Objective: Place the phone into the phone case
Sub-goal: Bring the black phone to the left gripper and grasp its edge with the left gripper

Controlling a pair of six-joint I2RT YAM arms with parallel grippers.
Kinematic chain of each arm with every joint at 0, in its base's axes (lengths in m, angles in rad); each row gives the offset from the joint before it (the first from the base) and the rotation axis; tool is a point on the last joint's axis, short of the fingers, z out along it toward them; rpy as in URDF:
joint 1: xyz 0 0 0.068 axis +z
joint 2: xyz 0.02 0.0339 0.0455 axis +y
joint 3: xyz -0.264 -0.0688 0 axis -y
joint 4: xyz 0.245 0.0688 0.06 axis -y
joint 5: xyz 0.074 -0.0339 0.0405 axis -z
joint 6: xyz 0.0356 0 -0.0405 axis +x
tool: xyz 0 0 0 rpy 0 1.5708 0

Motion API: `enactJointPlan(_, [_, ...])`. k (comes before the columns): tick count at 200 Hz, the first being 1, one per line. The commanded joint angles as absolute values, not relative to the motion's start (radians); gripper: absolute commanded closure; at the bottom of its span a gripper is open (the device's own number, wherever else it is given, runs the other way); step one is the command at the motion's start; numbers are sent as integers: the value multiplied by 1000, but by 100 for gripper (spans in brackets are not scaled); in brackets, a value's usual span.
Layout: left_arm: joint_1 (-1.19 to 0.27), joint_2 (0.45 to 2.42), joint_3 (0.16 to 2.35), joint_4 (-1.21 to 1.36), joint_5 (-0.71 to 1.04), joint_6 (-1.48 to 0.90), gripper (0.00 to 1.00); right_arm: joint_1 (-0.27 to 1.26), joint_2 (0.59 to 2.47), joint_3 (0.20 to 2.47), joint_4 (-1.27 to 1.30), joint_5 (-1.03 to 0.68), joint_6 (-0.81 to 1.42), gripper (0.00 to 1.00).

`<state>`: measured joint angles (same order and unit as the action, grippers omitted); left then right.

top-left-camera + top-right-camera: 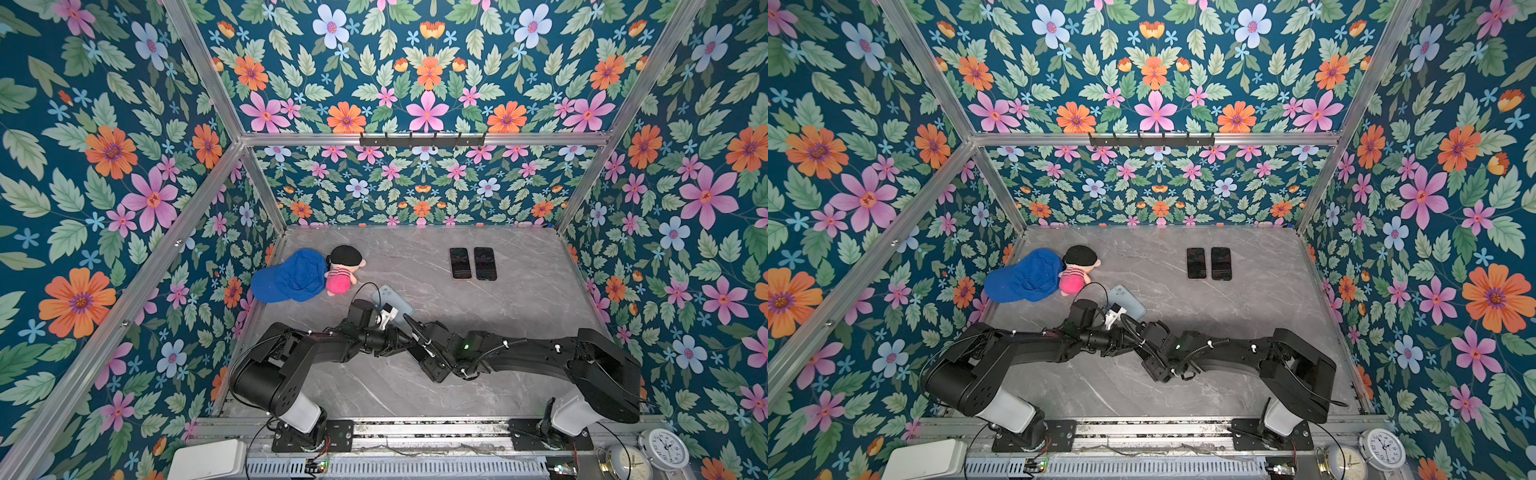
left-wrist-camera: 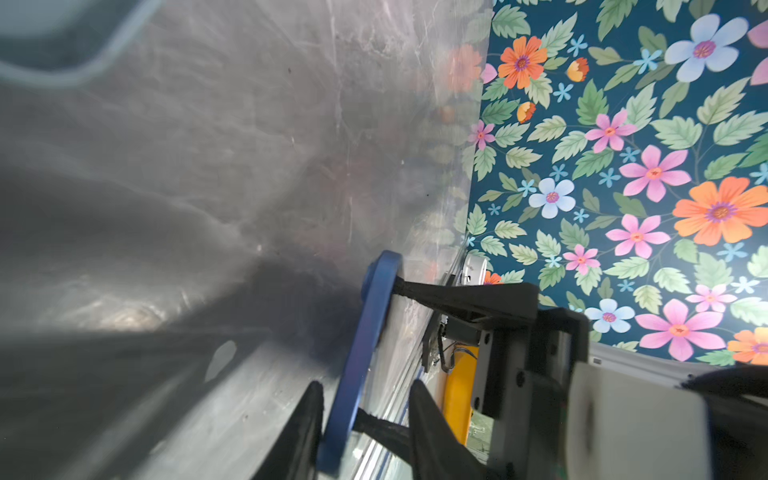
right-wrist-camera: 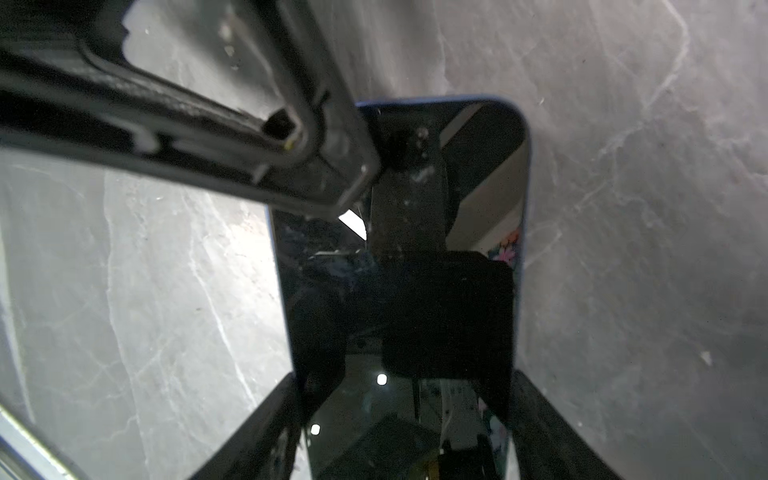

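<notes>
A blue phone is held tilted just above the marble table, left of centre, mostly hidden by my grippers in both top views. My right gripper is shut on it across its width, with the dark screen facing that wrist camera. My left gripper straddles the phone's blue edge: one finger rests against it and the other finger stands apart, so it is open. Two dark phone-shaped slabs lie side by side at the back right. I cannot tell whether either is the phone case.
A blue cap and a plush doll lie at the back left, close to a pale-backed thing lying on the table. Floral walls enclose the table on three sides. Two clocks and a white box sit beyond the front rail.
</notes>
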<state>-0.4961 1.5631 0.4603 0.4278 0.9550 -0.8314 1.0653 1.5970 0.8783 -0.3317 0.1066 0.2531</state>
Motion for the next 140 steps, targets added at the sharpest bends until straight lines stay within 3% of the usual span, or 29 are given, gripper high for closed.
enactJointPlan(1, [-495, 1555, 456, 479, 970, -840, 69, 1066, 1606, 886, -311, 114, 250, 40])
enactJointPlan(82, [-495, 1565, 454, 488, 968, -842, 84, 1066, 1618, 890, -308, 109, 240, 37])
enactJointPlan(119, [-495, 1569, 453, 488, 969, -844, 87, 1066, 1615, 889, -313, 61, 226, 19])
enactJointPlan(140, [-495, 1548, 454, 458, 970, -834, 88, 1065, 1605, 893, -327, 46, 230, 15])
